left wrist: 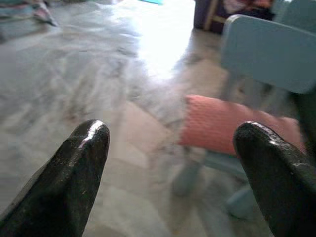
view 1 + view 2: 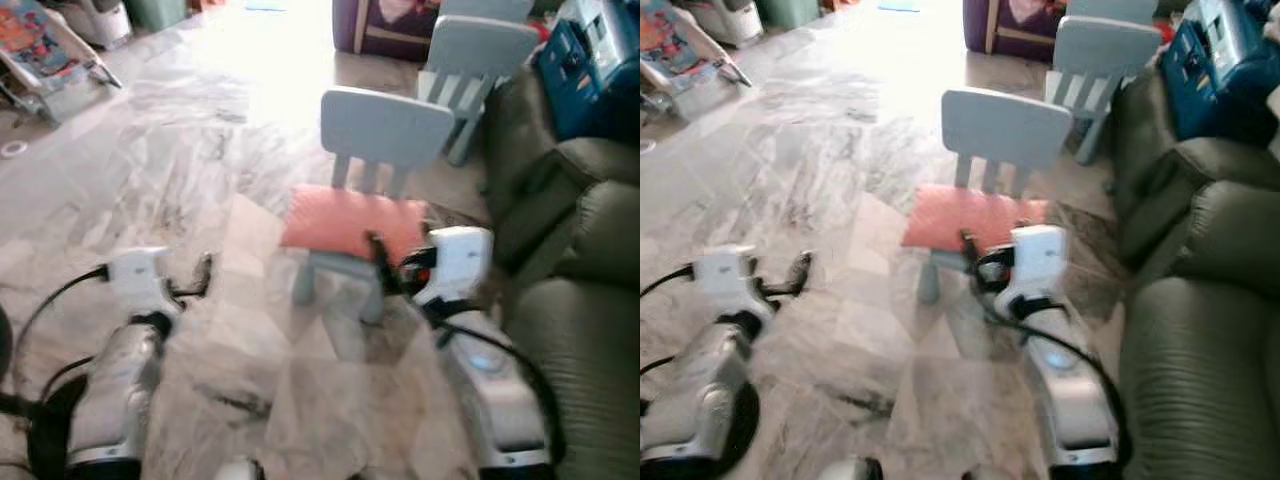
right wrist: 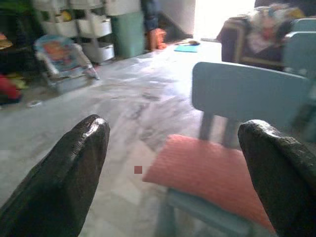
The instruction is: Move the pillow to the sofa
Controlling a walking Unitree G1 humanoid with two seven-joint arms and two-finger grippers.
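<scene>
While fingers gape, right end effector point(image 3: 173, 173) faces pillow point(image 3: 212, 173).

One pillow point(image 2: 352, 222), three chairs point(image 2: 385, 130), one sofa point(image 2: 585, 330).

Small chairs and nursery clutter on a marble floor

A pale blue child's chair point(image 2: 385, 135) stands on the veined marble floor point(image 2: 180, 190), two more blue chairs point(image 2: 478, 50) behind it. A baby bouncer point(image 2: 45, 50) sits far left near white storage bins point(image 3: 94, 29) and a green bin point(image 3: 129, 32). A blue bag point(image 2: 590, 60) rests at far right.
</scene>
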